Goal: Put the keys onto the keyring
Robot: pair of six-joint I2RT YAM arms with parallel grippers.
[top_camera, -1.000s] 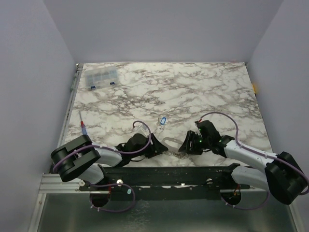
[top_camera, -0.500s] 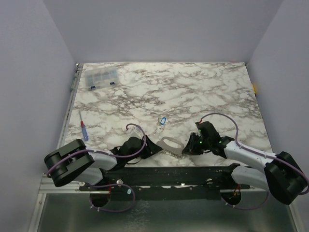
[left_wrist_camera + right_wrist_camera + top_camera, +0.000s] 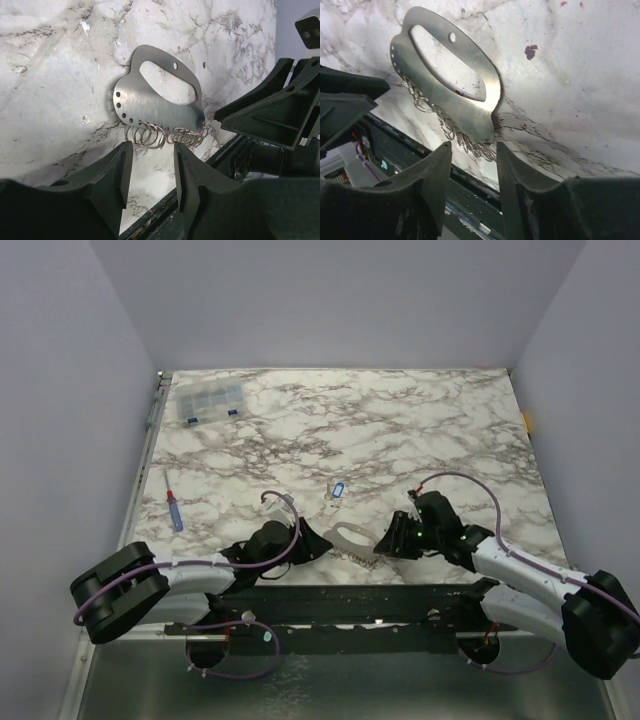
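Note:
The keyring [image 3: 350, 536] lies on the marble near the front edge, pale and loop-shaped from above. In the left wrist view it is a flat steel plate [image 3: 155, 107] with a handle slot and several wire rings [image 3: 150, 136] along its near edge. It also shows in the right wrist view [image 3: 467, 117]. My left gripper [image 3: 318, 543] is open and empty just left of it, its jaws [image 3: 152, 167] short of the rings. My right gripper [image 3: 383, 543] is open and empty just right of it, its jaws [image 3: 474, 165] by the plate's end. No keys show clearly.
A small blue tag [image 3: 338, 489] with a white label lies behind the keyring. A red-and-blue screwdriver [image 3: 174, 510] lies at the left. A clear compartment box [image 3: 210, 400] sits at the back left. The black mounting rail [image 3: 350, 598] runs along the front edge, close under both grippers.
The left arm's elbow has dropped and swung left, with its gripper staying beside the keyring. The keyring has shifted slightly left. The right gripper has barely moved.

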